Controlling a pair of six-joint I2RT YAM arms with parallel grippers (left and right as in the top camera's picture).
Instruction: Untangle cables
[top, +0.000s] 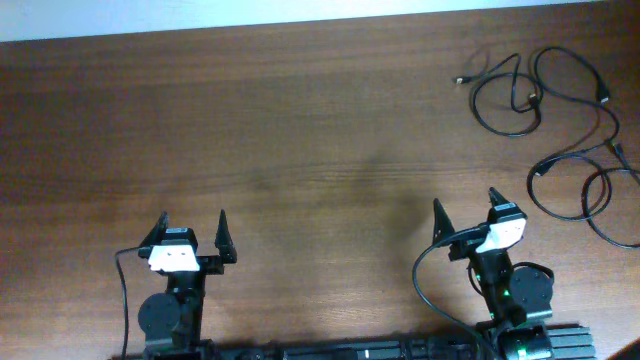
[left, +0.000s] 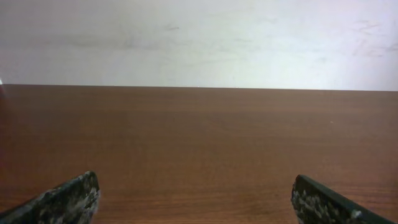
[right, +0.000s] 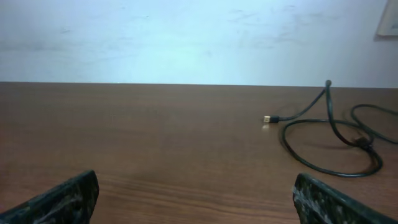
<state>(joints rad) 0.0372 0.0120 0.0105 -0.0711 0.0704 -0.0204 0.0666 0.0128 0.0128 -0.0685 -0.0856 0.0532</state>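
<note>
The cables (top: 560, 120) are thin black cords in loose, overlapping loops at the far right of the wooden table, with small plugs at the ends. In the right wrist view one loop (right: 329, 143) with a gold-tipped plug (right: 268, 119) lies ahead to the right. My right gripper (top: 466, 207) is open and empty near the front edge, well short of the cables; its fingers show in the right wrist view (right: 196, 193). My left gripper (top: 192, 224) is open and empty at the front left; in the left wrist view (left: 196, 196) it faces only bare wood.
The brown wooden table (top: 300, 140) runs back to a white wall (left: 199, 37). Thin black wires (top: 425, 290) run from the grippers toward the front edge.
</note>
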